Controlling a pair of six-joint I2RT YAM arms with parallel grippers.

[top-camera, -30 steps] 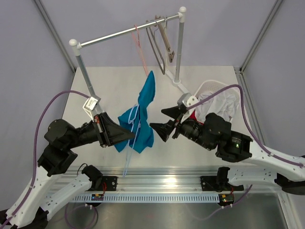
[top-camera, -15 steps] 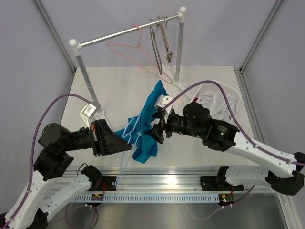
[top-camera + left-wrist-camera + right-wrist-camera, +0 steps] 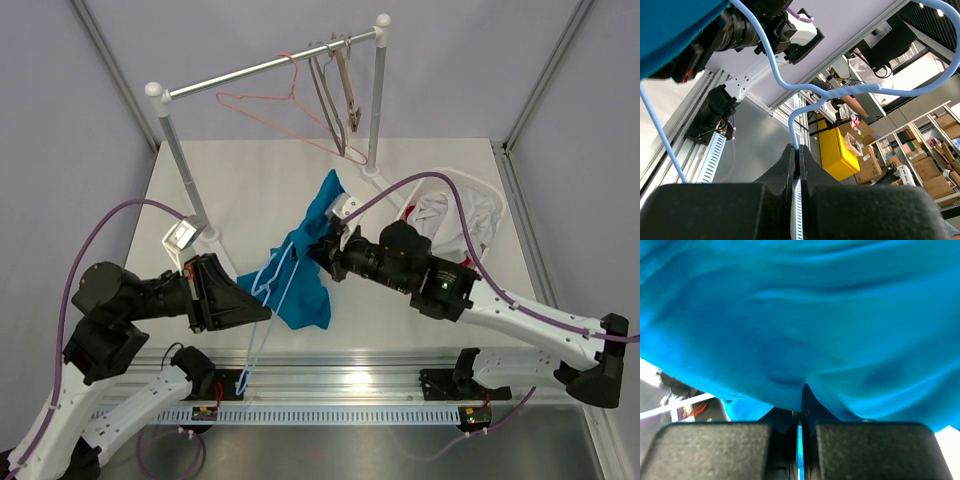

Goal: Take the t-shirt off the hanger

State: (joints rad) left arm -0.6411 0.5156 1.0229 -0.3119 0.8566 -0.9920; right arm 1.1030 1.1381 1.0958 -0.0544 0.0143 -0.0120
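Above: the teal cotton t-shirt [image 3: 300, 275] hangs over the tabletop's [image 3: 230, 180] middle, partly on the thin light-blue hanger [image 3: 252, 352]. Left wrist: the left fingers [image 3: 785, 170] clamp the hanger wire, to steady it. Right wrist: the right fingers [image 3: 816, 412] pinch the cloth, probably to pull it off

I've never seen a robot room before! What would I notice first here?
The bright blue t-shirt, bunched up over the middle of the table. The left fingers pinch its pale blue hanger from one side, and the right fingers pinch the cloth from the other. Behind them stands a silver rack.
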